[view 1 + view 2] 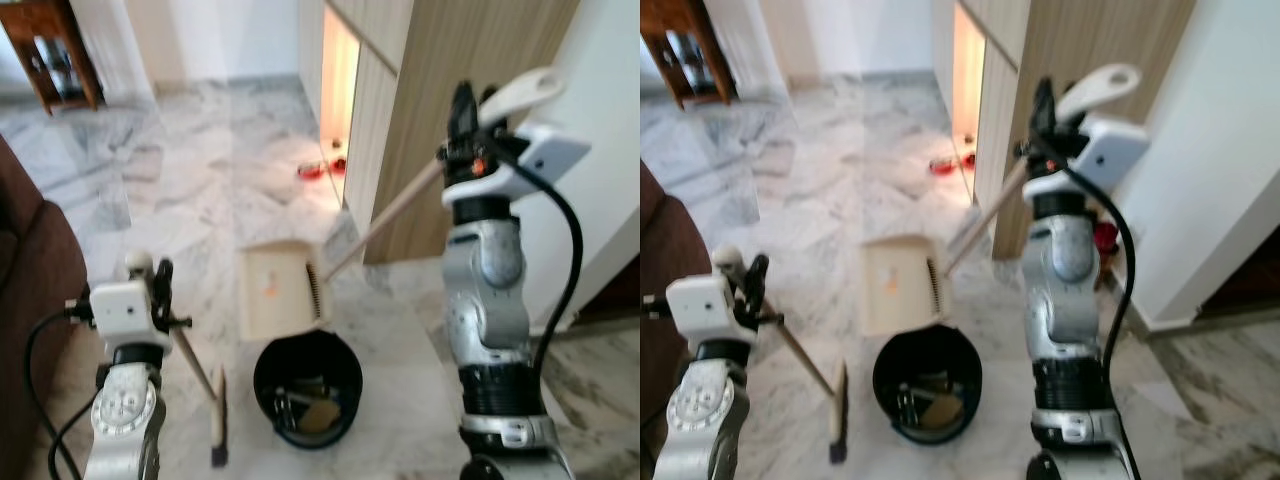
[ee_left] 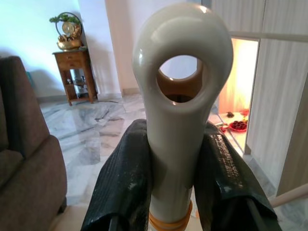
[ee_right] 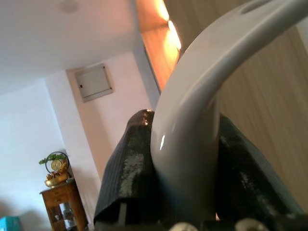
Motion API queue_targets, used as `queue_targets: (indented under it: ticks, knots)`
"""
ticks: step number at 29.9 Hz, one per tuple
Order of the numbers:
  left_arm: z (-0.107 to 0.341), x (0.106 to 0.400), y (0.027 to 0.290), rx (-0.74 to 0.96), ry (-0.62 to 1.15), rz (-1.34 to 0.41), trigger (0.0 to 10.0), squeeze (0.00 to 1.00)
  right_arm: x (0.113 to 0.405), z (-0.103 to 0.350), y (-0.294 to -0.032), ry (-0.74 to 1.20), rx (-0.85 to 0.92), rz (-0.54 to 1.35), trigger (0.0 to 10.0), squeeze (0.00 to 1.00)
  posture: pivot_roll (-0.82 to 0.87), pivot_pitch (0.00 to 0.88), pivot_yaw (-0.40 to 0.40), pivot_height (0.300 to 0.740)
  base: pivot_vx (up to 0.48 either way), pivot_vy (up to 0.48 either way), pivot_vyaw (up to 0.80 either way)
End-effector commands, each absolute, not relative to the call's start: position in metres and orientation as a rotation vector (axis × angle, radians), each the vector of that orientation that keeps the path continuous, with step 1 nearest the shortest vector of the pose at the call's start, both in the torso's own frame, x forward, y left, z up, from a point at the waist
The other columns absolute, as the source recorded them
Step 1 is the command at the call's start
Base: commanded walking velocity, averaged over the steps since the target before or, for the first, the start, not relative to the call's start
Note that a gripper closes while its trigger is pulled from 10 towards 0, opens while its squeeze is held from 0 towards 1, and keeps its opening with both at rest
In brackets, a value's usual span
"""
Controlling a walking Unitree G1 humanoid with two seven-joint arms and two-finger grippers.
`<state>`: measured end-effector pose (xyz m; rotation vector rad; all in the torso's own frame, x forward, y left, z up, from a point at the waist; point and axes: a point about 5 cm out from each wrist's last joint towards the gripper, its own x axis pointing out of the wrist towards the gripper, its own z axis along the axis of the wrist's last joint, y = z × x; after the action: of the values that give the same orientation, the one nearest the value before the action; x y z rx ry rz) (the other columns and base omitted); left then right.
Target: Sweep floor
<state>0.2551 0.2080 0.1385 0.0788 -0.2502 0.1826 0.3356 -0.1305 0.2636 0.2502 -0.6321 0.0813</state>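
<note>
Black fingers (image 2: 125,183) of the left gripper (image 2: 175,187) are clenched on the cream, loop-ended handle of a broom (image 1: 200,375), whose wooden stick slants down to a brush head resting on the pale marble floor (image 1: 200,190) just left of a round black bin (image 1: 307,388). Fingers of the right gripper (image 3: 185,178) are likewise clamped around the curved cream grip of a long-handled dustpan (image 1: 280,292); that arm is raised high to the right of the bin, and the dustpan's wooden shaft runs down from it to the beige pan, which hangs tilted directly behind and above the bin's rim. Some debris lies inside the bin. Beyond the bin stands a wood-panelled cabinet (image 1: 440,60) with a lit opening, and a red dish (image 1: 313,171) sits on the floor at its foot. Far behind and to the left of the bin is a dark wooden side table (image 1: 50,50); a brown sofa (image 1: 30,300) fills the left edge.
</note>
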Motion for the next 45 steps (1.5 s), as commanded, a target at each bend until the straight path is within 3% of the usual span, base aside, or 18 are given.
queue_targets:
  ticks: [1, 21, 33, 45]
  knots:
    - [0.147, 0.254, 0.206, 0.081, -0.296, 0.172, 10.0, 0.0, 0.332, 0.275, -0.138, -0.697, 0.238, 0.06, 10.0, 0.0, 0.16, 0.019, 0.046, 0.74, 0.0, 0.0, 0.0]
    - [0.142, 0.254, 0.202, 0.079, -0.278, 0.147, 10.0, 0.0, 0.322, 0.27, -0.138, -0.726, -0.014, 0.127, 10.0, 0.0, 0.14, 0.013, 0.053, 0.74, 0.0, 0.0, 0.0]
    - [0.142, 0.258, 0.2, 0.084, -0.276, 0.13, 10.0, 0.0, 0.3, 0.265, -0.119, -0.791, -0.243, 0.281, 10.0, 0.0, 0.13, 0.024, 0.057, 0.74, 0.0, 0.0, 0.0]
    - [0.142, 0.26, 0.2, 0.079, -0.279, 0.125, 10.0, 0.0, 0.286, 0.268, -0.121, -0.802, -0.282, 0.305, 10.0, 0.0, 0.12, 0.026, 0.062, 0.74, 0.0, 0.0, 0.0]
